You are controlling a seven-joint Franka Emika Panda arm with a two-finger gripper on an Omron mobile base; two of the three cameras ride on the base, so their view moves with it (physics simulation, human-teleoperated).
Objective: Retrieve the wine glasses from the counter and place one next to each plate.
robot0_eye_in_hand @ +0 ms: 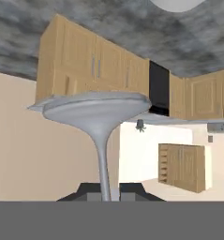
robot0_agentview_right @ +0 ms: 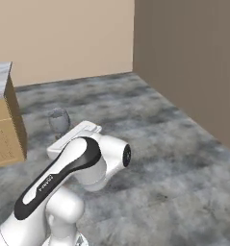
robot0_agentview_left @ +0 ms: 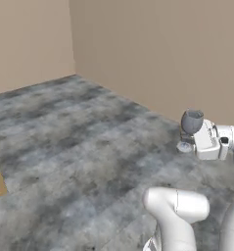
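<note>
Beige walls (robot0_agentview_left: 152,49) and a mottled grey floor (robot0_agentview_left: 79,142) made up most of what you saw from both base cameras, the walls meeting in a corner ahead of the robot. At the left edge of the right base view stood a light wooden cabinet (robot0_agentview_right: 6,129) with a marble countertop (robot0_agentview_right: 0,79) on top. Your white arm (robot0_agentview_right: 73,182) rose through the foreground, bent at a dark joint. The hand camera was rolled over, so the floor sat at the top of its picture, with wooden cabinets (robot0_eye_in_hand: 99,65) and a dark opening (robot0_eye_in_hand: 159,89) hanging beneath it. The jaws (robot0_eye_in_hand: 104,191) were closed on the thin stem of a wine glass (robot0_agentview_left: 192,121), one dark fingertip (robot0_eye_in_hand: 87,191) on either side. You had the glass in the air, clear of the floor; its round foot (robot0_eye_in_hand: 97,105) spread wide in the hand view, and its greyish bowl showed just beyond the hand in both base views.
</note>
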